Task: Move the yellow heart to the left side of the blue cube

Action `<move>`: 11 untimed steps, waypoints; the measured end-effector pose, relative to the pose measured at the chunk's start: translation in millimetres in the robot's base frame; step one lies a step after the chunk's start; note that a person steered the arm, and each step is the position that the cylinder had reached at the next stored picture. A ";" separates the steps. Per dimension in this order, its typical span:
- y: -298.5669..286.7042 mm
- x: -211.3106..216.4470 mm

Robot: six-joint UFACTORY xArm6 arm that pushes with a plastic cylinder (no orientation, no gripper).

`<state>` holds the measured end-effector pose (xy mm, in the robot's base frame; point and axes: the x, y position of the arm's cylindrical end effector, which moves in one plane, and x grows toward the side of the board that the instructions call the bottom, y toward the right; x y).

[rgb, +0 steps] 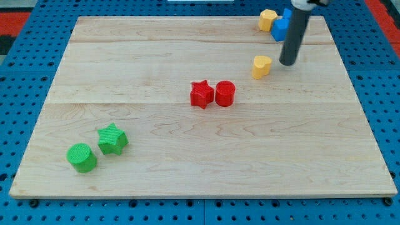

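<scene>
Moving, right of yellow heart [262,65], my tip [288,63]

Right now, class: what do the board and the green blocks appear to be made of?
The board looks like pale unpainted wood: grain lines and plank seams show, finish matte. The green star and green cylinder look like plastic, possibly 3D-printed: uniform bright colour with fine ridges on top.

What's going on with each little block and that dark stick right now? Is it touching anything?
My tip: on the board, just right of the yellow heart, small gap showing.
Yellow heart: lying alone, untouched.
Blue cube: partly hidden behind the rod.
Yellow block: against the blue cube's left.
Red star, red cylinder: side by side.
Green star, green cylinder: close together.
</scene>
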<state>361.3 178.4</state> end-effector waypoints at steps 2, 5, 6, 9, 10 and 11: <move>-45.2 42.2; -81.5 -49.3; -83.2 -39.7; -79.8 -94.8; -74.0 -98.4; -74.0 -92.1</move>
